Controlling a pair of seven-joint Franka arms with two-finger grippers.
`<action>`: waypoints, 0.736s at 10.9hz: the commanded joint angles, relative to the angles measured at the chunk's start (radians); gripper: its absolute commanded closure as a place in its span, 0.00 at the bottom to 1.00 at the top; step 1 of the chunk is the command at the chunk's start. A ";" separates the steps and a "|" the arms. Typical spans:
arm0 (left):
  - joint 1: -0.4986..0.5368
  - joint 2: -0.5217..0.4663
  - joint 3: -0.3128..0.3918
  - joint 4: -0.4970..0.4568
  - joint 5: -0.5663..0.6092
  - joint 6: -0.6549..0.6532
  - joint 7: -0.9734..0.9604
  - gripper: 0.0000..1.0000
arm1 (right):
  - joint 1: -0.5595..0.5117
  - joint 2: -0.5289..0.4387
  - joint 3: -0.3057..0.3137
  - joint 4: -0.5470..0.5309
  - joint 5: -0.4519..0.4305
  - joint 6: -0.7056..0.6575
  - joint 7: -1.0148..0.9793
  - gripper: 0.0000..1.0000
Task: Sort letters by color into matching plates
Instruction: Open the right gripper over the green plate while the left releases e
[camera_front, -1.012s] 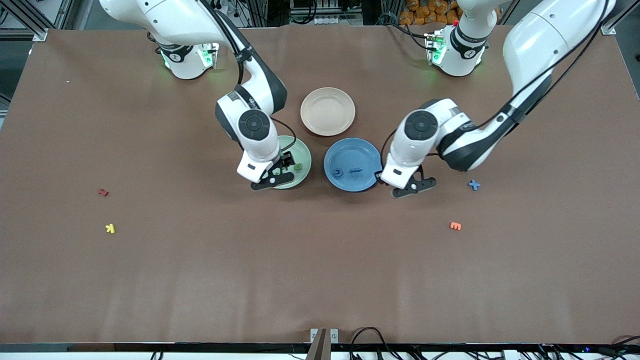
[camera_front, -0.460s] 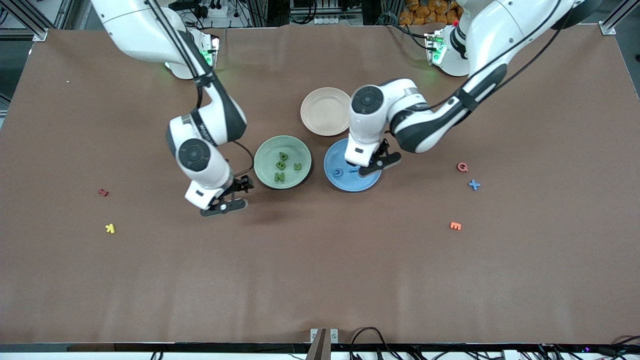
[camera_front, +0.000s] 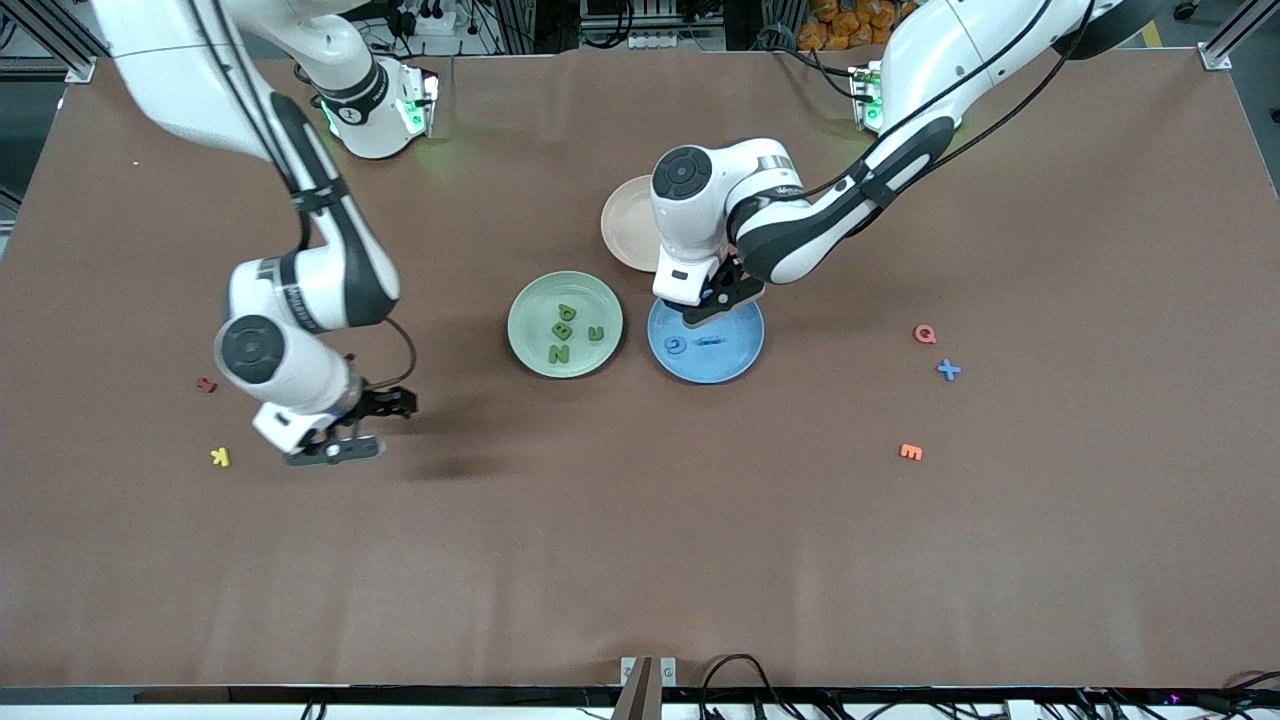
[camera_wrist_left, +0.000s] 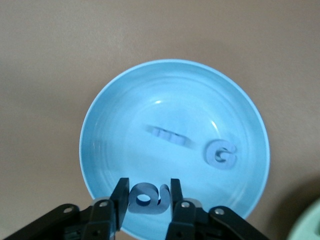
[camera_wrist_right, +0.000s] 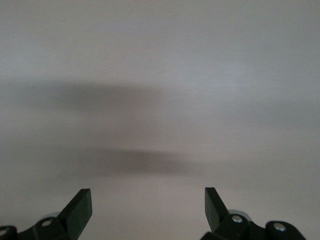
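Observation:
The pale green plate (camera_front: 530, 315) holds several green letters (camera_front: 562, 330). Beside it, the blue plate (camera_front: 735, 355) holds two blue letters, a G (camera_front: 677, 346) and another one (camera_front: 708, 341). My left gripper (camera_front: 715, 300) is over the blue plate's farther edge, shut on a blue letter (camera_wrist_left: 150, 200). The left wrist view shows that plate (camera_wrist_left: 125, 115) below, with the G (camera_wrist_left: 221, 154) in it. A blue X (camera_front: 948, 370) lies on the table toward the left arm's end. My right gripper (camera_front: 335, 430) is open and empty over bare table (camera_wrist_right: 146, 205).
A beige-pink plate (camera_front: 625, 225) sits farther from the camera than the two plates. A red Q (camera_front: 925, 334) and an orange E (camera_front: 910, 452) lie near the blue X. A yellow K (camera_front: 220, 457) and a red letter (camera_front: 206, 384) lie near my right gripper.
My right gripper has left the green plate and moved toward the right arm's end of the table. My left gripper has moved from beside the blue plate to over it.

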 joint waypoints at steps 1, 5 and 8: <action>-0.115 0.015 0.122 0.060 -0.021 -0.010 0.005 0.00 | -0.148 -0.003 0.022 0.026 -0.009 -0.003 -0.079 0.00; -0.153 0.027 0.147 0.124 -0.024 -0.008 0.009 0.00 | -0.272 0.000 0.022 0.029 -0.009 -0.003 -0.186 0.00; -0.119 0.015 0.147 0.131 -0.023 -0.013 0.010 0.00 | -0.285 -0.002 0.021 0.029 -0.009 -0.005 -0.191 0.00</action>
